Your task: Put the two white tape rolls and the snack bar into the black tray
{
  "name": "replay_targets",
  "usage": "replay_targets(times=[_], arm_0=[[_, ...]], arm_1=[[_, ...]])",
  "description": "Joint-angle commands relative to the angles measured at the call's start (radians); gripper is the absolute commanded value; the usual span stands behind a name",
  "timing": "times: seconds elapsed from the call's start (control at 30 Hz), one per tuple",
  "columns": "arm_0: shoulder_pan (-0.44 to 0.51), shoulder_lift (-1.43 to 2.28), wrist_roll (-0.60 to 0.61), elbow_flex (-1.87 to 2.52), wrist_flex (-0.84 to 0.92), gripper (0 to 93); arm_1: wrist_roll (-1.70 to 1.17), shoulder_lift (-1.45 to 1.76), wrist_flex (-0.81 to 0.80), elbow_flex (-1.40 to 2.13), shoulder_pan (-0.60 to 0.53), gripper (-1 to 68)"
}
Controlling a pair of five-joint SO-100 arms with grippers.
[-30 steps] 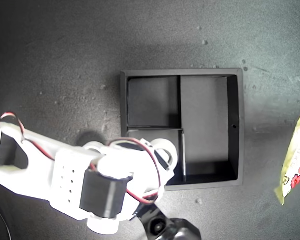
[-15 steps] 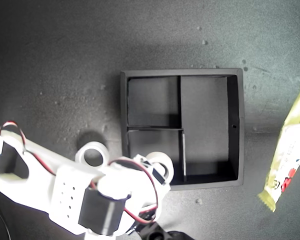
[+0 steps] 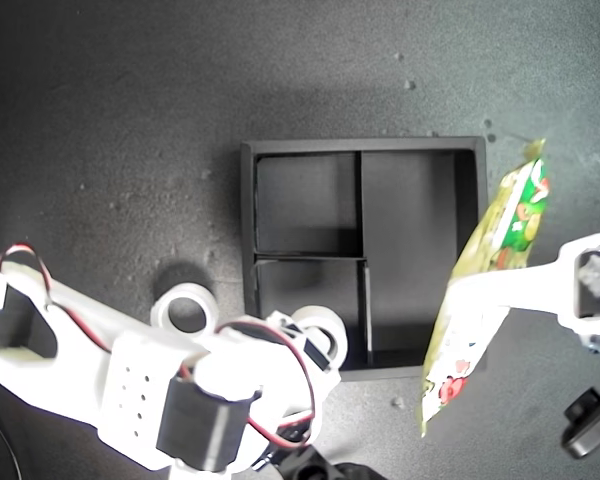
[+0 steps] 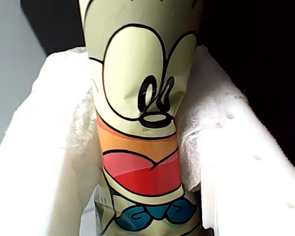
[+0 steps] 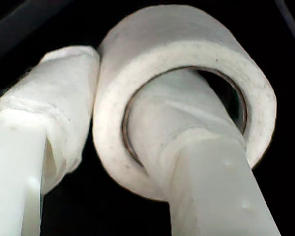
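Okay, your first hand [image 4: 142, 147] is pinching the snack bar [image 3: 485, 290] between its padded fingers [image 4: 59, 147], and in the exterior view the bar hangs tilted over the black tray's [image 3: 248, 220] wall at that view's right, one end over the rim, the other past the tray's near corner over the desk [image 3: 130, 100]. Your second hand [image 5: 113, 118] is clamped on a white tape roll [image 5: 187, 83], one finger through the hole and one outside on the rim; in the exterior view that held roll [image 3: 325, 330] sits over the small compartment nearest the arm. The other tape roll [image 3: 187, 310] lies flat on the desk just beside the tray's outer wall on the exterior view's left, not in the tray. Both loads look airborne, nothing set down yet as far as you can judge. For the bar: it looks about as long as the tray is wide, so turn it to line up with the big compartment on the exterior view's right before you lower, or an end will likely catch a wall or the divider. Keep the pinch firm, the wrapper looks slippery. For the roll: bring it down inside the compartment walls, then spread the fingers and lift straight out so the inner finger doesn't drag the roll along.
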Motion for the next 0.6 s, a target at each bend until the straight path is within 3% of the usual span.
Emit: replay_targets(times=[0.0,0.37,0.57], arm_0=[[0.017,-0.008,-0.003,-0.080,0.017,3.5],[0.028,-0.060,-0.015,-0.132,0.017,7.9],[0.023,-0.026,-0.031,-0.071,0.017,13.5]], arm_1=[[0.037,-0.028,-0.060,-0.008,-0.026,-0.1],[0.083,-0.229,-0.072,-0.103,-0.052,0.1],[0.083,-0.232,-0.023,-0.107,-0.038,9.7]])
